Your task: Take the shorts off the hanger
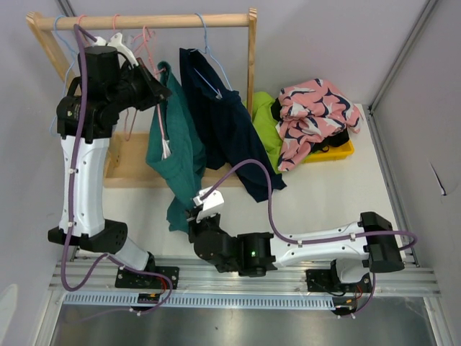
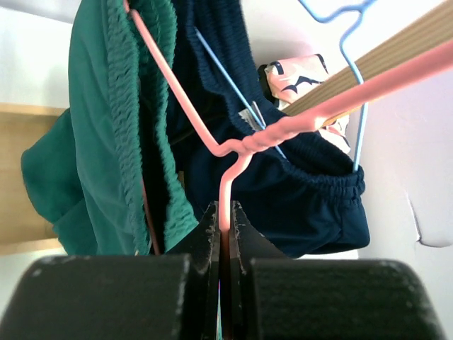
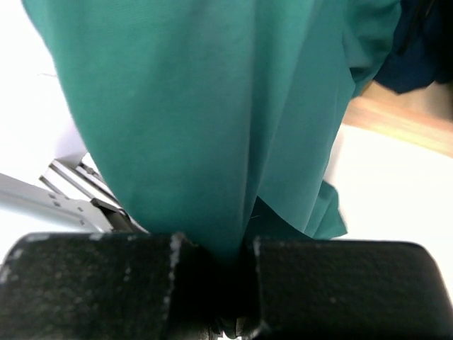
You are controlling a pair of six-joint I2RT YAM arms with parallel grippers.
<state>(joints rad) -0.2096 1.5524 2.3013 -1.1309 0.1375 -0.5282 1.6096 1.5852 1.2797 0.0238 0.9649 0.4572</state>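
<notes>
Green shorts (image 1: 175, 148) hang from a pink hanger (image 2: 212, 120) near the wooden rack (image 1: 144, 21). My left gripper (image 1: 160, 88) is shut on the pink hanger's wire, just below its twisted neck; in the left wrist view the gripper (image 2: 225, 219) pinches the wire between its jaws. My right gripper (image 1: 196, 216) is shut on the lower hem of the green shorts; in the right wrist view the gripper (image 3: 233, 251) has the green fabric (image 3: 205, 106) running down between its jaws. Navy shorts (image 1: 220, 115) hang on a blue hanger (image 2: 354, 78) beside them.
A yellow bin (image 1: 344, 151) at the back right holds a pink patterned garment (image 1: 311, 115) and a lime one (image 1: 265, 119). Further empty hangers (image 1: 130, 50) hang at the rack's left end. The rack's wooden base (image 1: 130, 169) lies under the green shorts.
</notes>
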